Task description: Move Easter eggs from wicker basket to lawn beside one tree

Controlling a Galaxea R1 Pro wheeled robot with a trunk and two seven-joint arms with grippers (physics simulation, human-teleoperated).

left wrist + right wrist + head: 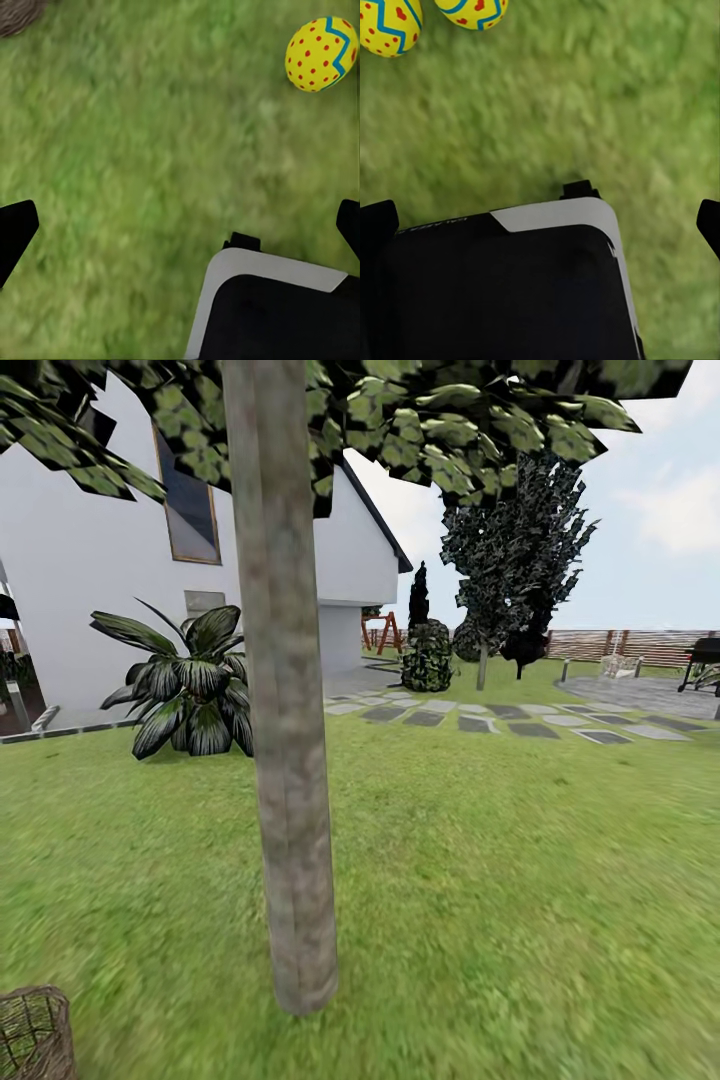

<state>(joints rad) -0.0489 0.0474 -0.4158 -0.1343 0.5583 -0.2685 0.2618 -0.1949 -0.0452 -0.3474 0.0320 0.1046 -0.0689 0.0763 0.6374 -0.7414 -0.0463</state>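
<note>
We see both grippers spread open and empty over the lawn [150, 150]; one egg [321, 54] lies ahead of left gripper [180, 225], two eggs [386, 26] ahead of right gripper [540, 225].

We count three Easter eggs on the lawn [480, 880] (one [321, 54], plus two [388, 26] [472, 12] together), one wicker basket [35, 1035], several trees [285, 760].

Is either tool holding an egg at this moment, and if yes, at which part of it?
Nothing is held. The left tool and the right tool are both open over the lawn, and the eggs lie on the grass.
</note>
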